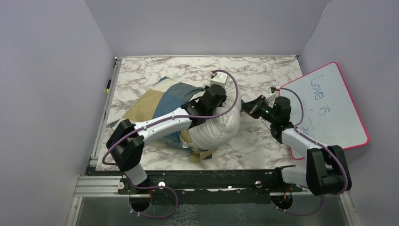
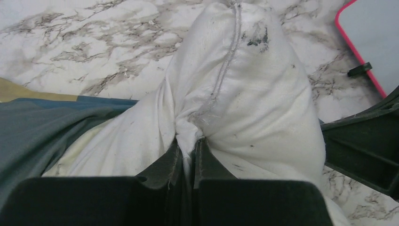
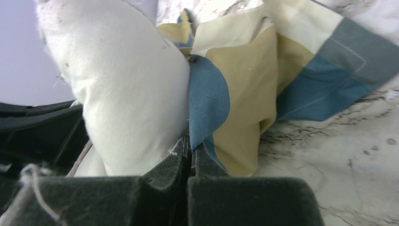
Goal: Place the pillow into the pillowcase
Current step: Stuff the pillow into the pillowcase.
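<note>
Much of the pillow (image 1: 221, 126) hidden by the pillowcase (image 1: 150, 103) and the left arm (image 1: 164, 123)

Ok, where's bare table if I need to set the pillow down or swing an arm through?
Free: the back strip of table behind the pillowcase, the back right between the white box and whiteboard, and the front patch between pillow and right arm. Crowded: the middle, where the left arm lies over the pillow.
</note>
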### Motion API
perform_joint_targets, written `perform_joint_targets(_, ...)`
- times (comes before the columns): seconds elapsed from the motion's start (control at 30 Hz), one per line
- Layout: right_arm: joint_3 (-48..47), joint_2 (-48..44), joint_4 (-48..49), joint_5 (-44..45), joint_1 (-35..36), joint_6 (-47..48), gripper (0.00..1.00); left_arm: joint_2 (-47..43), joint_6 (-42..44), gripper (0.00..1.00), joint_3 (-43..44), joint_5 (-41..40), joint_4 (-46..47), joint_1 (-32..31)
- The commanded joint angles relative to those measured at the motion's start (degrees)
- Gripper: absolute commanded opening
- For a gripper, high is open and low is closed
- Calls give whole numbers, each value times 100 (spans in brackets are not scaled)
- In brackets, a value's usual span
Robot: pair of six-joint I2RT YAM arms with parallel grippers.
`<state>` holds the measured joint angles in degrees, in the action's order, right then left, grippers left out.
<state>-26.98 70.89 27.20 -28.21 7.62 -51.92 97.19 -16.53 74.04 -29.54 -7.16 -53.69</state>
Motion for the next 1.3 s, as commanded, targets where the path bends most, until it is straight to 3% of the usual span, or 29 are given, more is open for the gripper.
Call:
perform_joint_targets(0.0, -78, -18, 2570, -715, -424, -886, 0, 304, 465, 0, -1249, -480, -1264, 869)
perform_joint_targets(0.2, -74, -180, 3119, -924, -431, -946, 0, -94, 597, 0, -1406, -323, -1065, 983)
perform_joint_targets(0.43, 501, 261, 4763, -1062, -633, -1736, 0, -522, 1099, 0, -1785, -223, -966, 1447)
perform_joint_targets(0.57, 378, 528, 5777, -1219, -641, -1992, 0, -486, 1195, 0, -1851, 24, -857, 1468)
perform_joint_targets(0.83, -801, -384, 3907, -1470, -639, -1034, 0, 196, 947, 0, -2057, 354, -374, 1433)
perform_joint_targets(1.1, -1504, -134, 4324, -2526, -639, -1568, 0, 1171, 1029, 0, -1583, 335, -244, 1433)
perform_joint_targets(1.27, -2423, -131, 2316, -3169, -638, -1253, 0, 1336, 886, 0, -1421, 130, -275, 1499)
